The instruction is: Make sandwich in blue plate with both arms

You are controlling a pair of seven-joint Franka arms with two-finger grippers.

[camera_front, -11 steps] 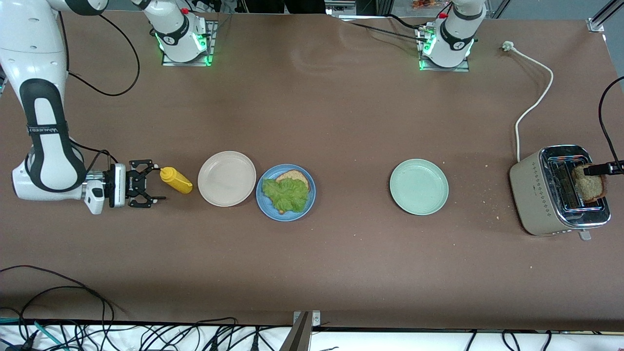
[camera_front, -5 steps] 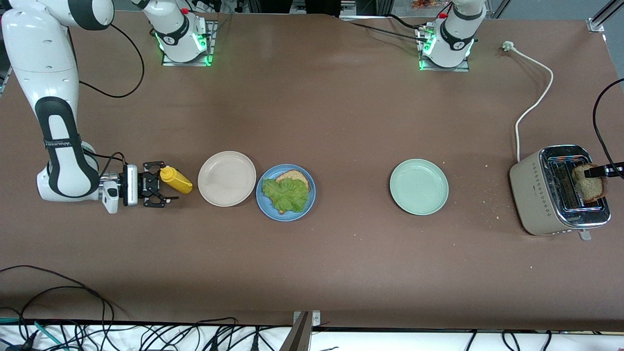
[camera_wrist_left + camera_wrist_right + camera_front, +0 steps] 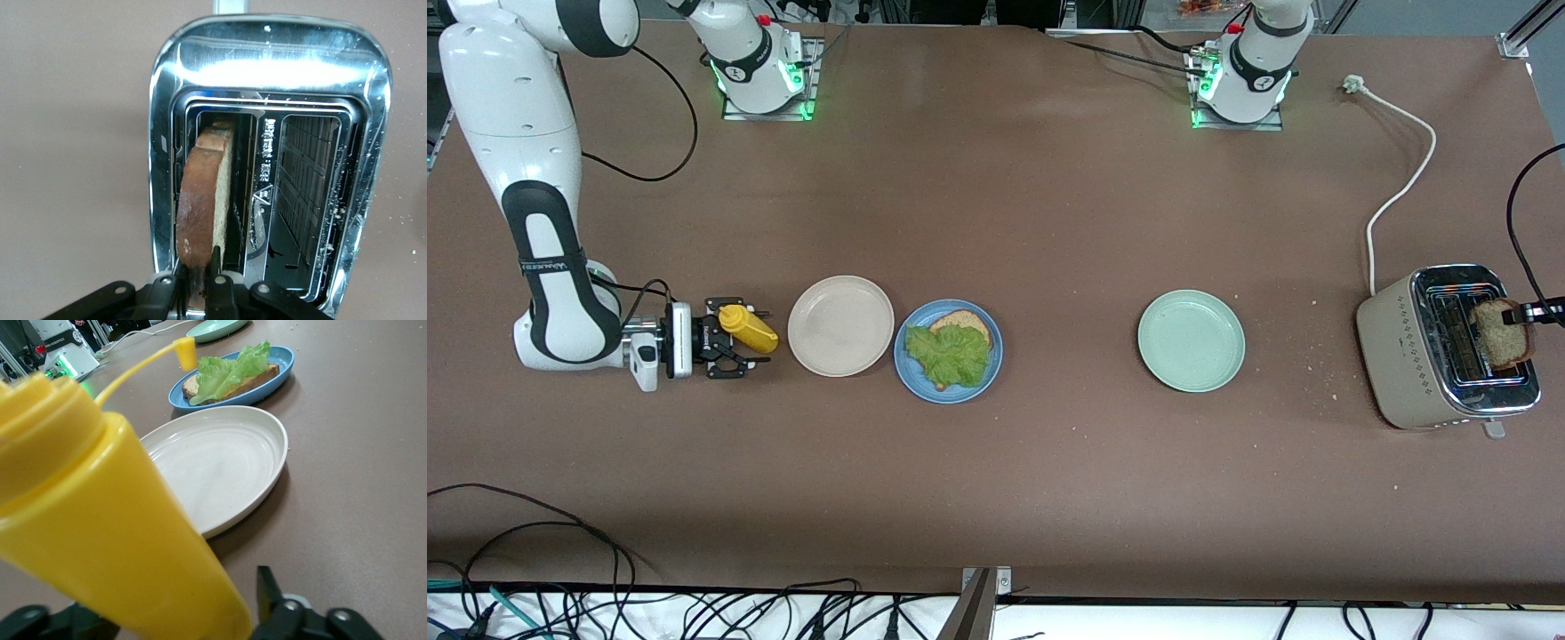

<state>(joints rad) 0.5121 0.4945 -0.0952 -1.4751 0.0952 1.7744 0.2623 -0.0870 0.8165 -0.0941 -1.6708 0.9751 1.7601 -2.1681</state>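
At the right arm's end of the table, the right gripper (image 3: pixel 734 342) lies low and level at the table, its fingers apart on either side of a yellow squeeze bottle (image 3: pixel 749 328) that stands upright; in the right wrist view the bottle (image 3: pixel 100 520) fills the space between the fingers, its cap hanging off on a thin strap. Whether the fingers press on it I cannot tell. A word is printed on the dark band of the right arm's forearm, too small to read.

Just beside the bottle, toward the left arm's end, sits a cream plate (image 3: pixel 840 325) with nothing in it. Touching or nearly touching it is the blue plate (image 3: pixel 948 351), which holds 1 slice of brown bread (image 3: pixel 965 322) with a ruffled lettuce leaf (image 3: pixel 949 354) laid over it, and no slice on top of the leaf.

Well apart, farther toward the left arm's end, stands a pale green plate (image 3: pixel 1191 340), also bare. Crumbs dot the table near it.

At the left arm's end stands a beige toaster (image 3: pixel 1423 351) with a chrome top and 2 slots; its white cord runs toward the left arm's base. A second bread slice (image 3: pixel 203 200) stands in 1 slot, the other holds nothing. The left gripper (image 3: pixel 197 277) has its jaws clamped on that slice's top edge.
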